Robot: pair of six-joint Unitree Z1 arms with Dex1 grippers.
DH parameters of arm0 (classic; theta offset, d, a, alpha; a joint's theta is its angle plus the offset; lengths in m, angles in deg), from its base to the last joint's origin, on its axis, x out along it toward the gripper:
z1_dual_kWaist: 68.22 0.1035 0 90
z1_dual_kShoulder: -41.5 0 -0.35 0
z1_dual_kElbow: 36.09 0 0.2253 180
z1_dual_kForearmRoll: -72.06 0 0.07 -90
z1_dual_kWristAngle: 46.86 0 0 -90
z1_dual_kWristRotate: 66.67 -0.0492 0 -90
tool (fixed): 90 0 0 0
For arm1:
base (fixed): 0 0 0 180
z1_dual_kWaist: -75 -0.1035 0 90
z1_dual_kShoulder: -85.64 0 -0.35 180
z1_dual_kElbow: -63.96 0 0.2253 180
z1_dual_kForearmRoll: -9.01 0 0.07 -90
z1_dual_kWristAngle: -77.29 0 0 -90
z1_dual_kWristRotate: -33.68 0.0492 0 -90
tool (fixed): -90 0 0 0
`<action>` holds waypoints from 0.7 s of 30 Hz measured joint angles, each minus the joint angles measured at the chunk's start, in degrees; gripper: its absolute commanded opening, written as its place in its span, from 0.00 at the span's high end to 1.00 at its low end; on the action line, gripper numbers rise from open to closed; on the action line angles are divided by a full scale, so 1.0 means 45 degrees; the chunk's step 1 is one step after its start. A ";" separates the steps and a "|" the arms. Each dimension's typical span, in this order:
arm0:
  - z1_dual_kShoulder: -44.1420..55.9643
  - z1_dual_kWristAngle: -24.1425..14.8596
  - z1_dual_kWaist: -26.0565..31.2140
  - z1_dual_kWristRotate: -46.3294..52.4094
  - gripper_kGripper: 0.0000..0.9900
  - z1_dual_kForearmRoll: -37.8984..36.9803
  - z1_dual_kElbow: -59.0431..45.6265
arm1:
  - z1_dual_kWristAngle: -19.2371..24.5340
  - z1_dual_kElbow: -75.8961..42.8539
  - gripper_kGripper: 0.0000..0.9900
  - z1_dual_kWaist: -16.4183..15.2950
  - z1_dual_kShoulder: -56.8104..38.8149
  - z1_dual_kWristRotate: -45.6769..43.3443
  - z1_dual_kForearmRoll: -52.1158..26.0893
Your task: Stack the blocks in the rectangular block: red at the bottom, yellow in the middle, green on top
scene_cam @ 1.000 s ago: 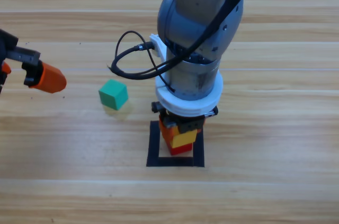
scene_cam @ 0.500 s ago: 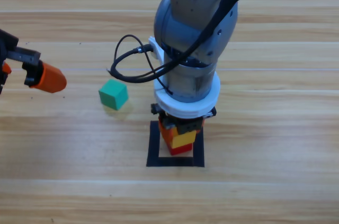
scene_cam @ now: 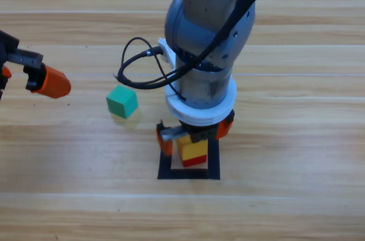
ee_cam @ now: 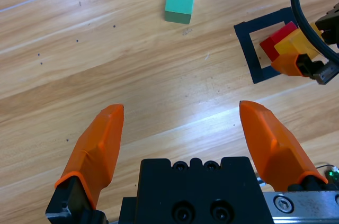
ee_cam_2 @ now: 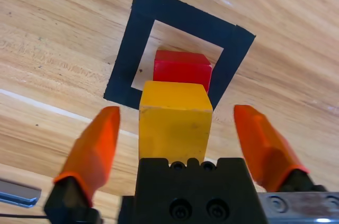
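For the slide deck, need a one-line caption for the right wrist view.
Right gripper open astride the yellow cube, stacked on the red cube inside the black tape square.

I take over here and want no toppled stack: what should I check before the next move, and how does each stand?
1. Red inside the tape square: ok.
2. Yellow on red: ok, though offset.
3. Right tool open, jaws off yellow: ok.
4. Green free on the table, left of the square: ok.
5. Left tool open, waiting at the left edge: ok.
6. Stack steady once the right tool lifts: cannot tell.
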 measured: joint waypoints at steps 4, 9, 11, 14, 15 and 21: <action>0.0000 0.0000 0.0000 0.0000 0.06 -0.0001 -0.0001 | -0.0009 0.0099 0.00 0.0000 -0.0268 -0.0496 0.0000; -0.0009 0.0000 0.0048 -0.0001 0.06 -0.0074 -0.0007 | -0.1075 -0.0010 0.00 0.0011 -0.2465 -0.2816 0.0000; -0.0014 0.0040 0.0153 -0.0012 0.06 -0.0269 -0.0001 | -0.1075 -0.0665 0.00 0.0067 -0.3780 -0.4151 0.0000; -0.0118 0.0624 0.0668 -0.0361 0.06 -0.0307 0.0299 | -0.1226 -0.2611 0.00 0.0381 -0.6071 -0.5242 -0.0148; -0.0269 0.0956 0.0924 -0.0608 0.06 -0.0307 0.0559 | -0.1812 -0.3269 0.00 0.0605 -0.6758 -0.6081 -0.0215; -0.3130 0.2458 0.2716 -0.1897 0.06 -0.0298 0.2532 | -0.4487 -0.8422 0.00 0.1862 -0.9330 -0.9589 -0.2163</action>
